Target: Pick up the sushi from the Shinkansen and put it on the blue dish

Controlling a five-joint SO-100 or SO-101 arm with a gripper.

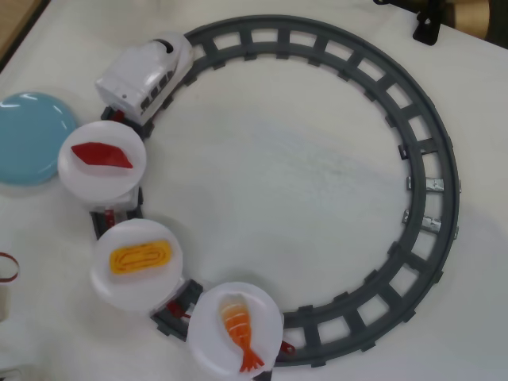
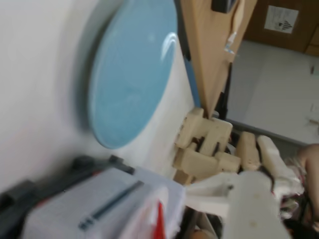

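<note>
The yellow egg sushi (image 1: 140,256) lies on the middle white plate (image 1: 111,282) of the Shinkansen (image 1: 147,75), a white toy train on the left of the grey ring track (image 1: 429,159). The blue dish (image 1: 28,136) sits empty on the table left of the train. In the wrist view the blue dish (image 2: 132,74) fills the upper middle and the train's white body (image 2: 99,204) is blurred at the bottom. Only a white part of my gripper (image 2: 244,199) shows at the lower right. Its jaws are hidden. The gripper is out of the overhead view.
A red tuna piece (image 1: 101,154) lies on the first plate and a shrimp (image 1: 240,325) on the last plate. A red band (image 1: 8,266) lies at the left edge. A black clamp (image 1: 429,24) sits at the top right. Cream blocks (image 2: 204,147) lie beyond the table edge.
</note>
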